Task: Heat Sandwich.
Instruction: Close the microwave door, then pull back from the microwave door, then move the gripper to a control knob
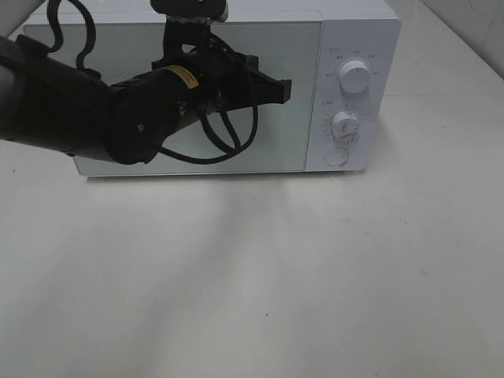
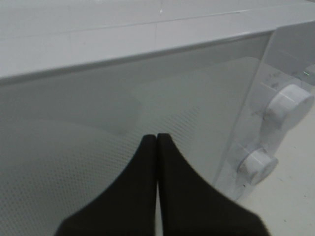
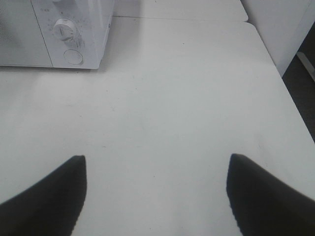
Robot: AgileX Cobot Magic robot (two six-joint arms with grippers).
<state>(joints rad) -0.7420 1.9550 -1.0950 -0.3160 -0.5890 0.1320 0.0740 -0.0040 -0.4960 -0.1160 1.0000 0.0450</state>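
Because pinched-together jaws suit poking, I'm holding the left gripper (image 1: 283, 89) before the microwave (image 1: 370, 31), dials (image 1: 355, 77) at three o'clock. Right gripper (image 3: 157, 157) is idling, spread wide.

The left arm (image 1: 71, 110) covers much of the microwave door (image 1: 291, 47); dial labels (image 1: 345, 53) are unreadably small.

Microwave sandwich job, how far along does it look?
Done: the microwave door is shut, and no sandwich shows on the table, though whether it is inside cannot be seen. In hand: the left end effector, shut and empty, points at the door glass. Left: probably setting the dials; the right end effector hovers open.
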